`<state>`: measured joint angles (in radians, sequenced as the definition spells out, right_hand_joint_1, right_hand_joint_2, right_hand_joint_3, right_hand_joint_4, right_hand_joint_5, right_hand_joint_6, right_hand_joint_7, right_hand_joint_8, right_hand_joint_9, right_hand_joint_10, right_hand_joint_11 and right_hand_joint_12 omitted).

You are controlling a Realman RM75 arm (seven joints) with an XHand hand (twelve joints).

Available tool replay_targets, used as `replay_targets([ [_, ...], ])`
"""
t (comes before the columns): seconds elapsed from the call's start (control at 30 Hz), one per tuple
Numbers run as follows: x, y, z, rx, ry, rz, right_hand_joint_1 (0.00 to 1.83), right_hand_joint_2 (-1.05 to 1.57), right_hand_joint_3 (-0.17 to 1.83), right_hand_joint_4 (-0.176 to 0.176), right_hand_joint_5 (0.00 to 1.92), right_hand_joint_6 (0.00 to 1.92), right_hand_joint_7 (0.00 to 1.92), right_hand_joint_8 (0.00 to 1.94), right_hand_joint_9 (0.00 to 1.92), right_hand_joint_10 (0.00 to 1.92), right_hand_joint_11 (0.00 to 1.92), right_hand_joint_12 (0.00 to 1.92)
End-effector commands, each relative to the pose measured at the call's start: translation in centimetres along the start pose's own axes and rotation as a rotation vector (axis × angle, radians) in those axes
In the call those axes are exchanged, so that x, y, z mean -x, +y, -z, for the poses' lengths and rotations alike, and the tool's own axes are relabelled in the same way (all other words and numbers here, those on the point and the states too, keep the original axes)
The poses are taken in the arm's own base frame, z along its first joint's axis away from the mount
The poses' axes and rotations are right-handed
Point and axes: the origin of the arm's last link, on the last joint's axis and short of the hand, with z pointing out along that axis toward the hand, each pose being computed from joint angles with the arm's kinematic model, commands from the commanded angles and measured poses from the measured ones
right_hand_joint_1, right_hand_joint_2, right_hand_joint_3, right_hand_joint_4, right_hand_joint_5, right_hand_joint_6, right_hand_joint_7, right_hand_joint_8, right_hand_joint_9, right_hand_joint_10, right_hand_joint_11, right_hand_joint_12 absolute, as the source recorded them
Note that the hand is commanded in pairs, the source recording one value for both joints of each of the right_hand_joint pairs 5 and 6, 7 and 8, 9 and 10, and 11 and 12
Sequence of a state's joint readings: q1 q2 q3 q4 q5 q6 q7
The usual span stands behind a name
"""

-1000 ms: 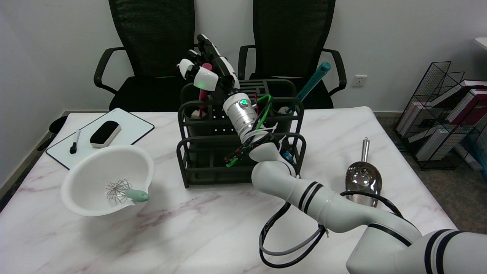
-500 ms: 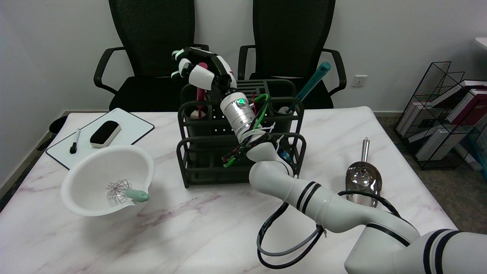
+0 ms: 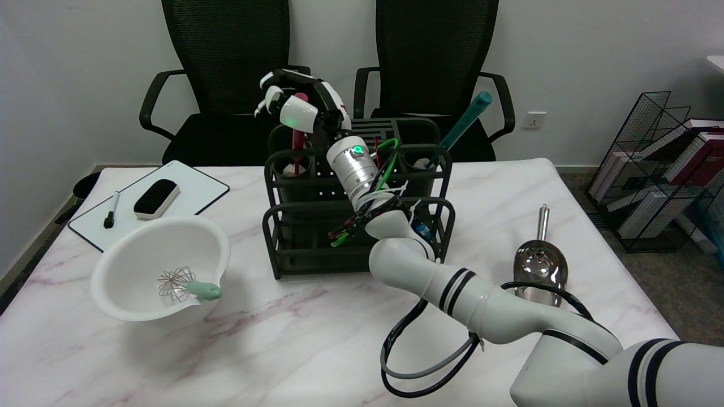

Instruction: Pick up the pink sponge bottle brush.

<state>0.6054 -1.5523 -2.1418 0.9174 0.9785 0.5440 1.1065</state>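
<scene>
The pink sponge bottle brush (image 3: 297,142) stands upright in the back-left cup of the black wire rack (image 3: 305,207), its pale sponge end down in the cup. My right hand (image 3: 300,106) is at the top of the brush's magenta handle. Its fingers arch over and curl around the handle's tip, with the thumb in front, so the hand grips the handle. The arm reaches in over the rack from the lower right and hides the rack's middle.
A teal-handled brush (image 3: 464,121) leans out of the rack's back-right cup. A white bowl (image 3: 121,257) with a whisk (image 3: 181,284) sits front left. Behind it lies a whiteboard (image 3: 192,189) with eraser (image 3: 156,198) and marker (image 3: 111,210). A metal scoop (image 3: 540,265) lies at right.
The hand's fingers have curled over and around the handle's top. The hand shifted slightly left. The brush stays in its cup.
</scene>
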Motion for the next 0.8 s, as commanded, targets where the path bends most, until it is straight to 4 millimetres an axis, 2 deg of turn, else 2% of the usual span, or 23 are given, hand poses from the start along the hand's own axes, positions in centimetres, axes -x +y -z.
replay_targets([
  [0.03,-0.14,0.30,-0.15,0.009,0.005,0.009,1.08,0.90,1.05,0.000,1.35,1.35,1.54,1.54,1.34,1.34,1.17,1.17],
  [0.13,-0.12,0.33,-0.18,0.010,0.006,0.009,1.07,0.97,0.99,0.000,1.38,1.38,1.61,1.61,1.45,1.45,1.28,1.28],
  [0.2,-0.11,0.34,-0.22,0.011,0.004,0.011,1.05,1.03,0.97,0.000,1.49,1.49,1.65,1.65,1.50,1.50,1.33,1.33],
  [0.3,-0.05,0.36,-0.25,0.013,-0.001,0.018,1.05,1.01,0.98,0.000,1.54,1.54,1.67,1.67,1.51,1.51,1.36,1.36],
  [0.47,-0.01,0.27,-0.35,0.012,-0.003,0.019,1.10,0.51,1.14,0.000,1.44,1.44,1.59,1.59,1.44,1.44,1.32,1.32],
  [0.6,-0.08,0.26,-0.38,0.013,-0.003,0.021,1.14,0.25,1.05,0.000,1.39,1.39,1.54,1.54,1.44,1.44,1.32,1.32],
  [0.8,-0.08,0.22,-0.46,0.012,-0.004,0.022,1.13,0.03,0.91,0.000,1.35,1.35,1.49,1.49,1.44,1.44,1.33,1.33],
])
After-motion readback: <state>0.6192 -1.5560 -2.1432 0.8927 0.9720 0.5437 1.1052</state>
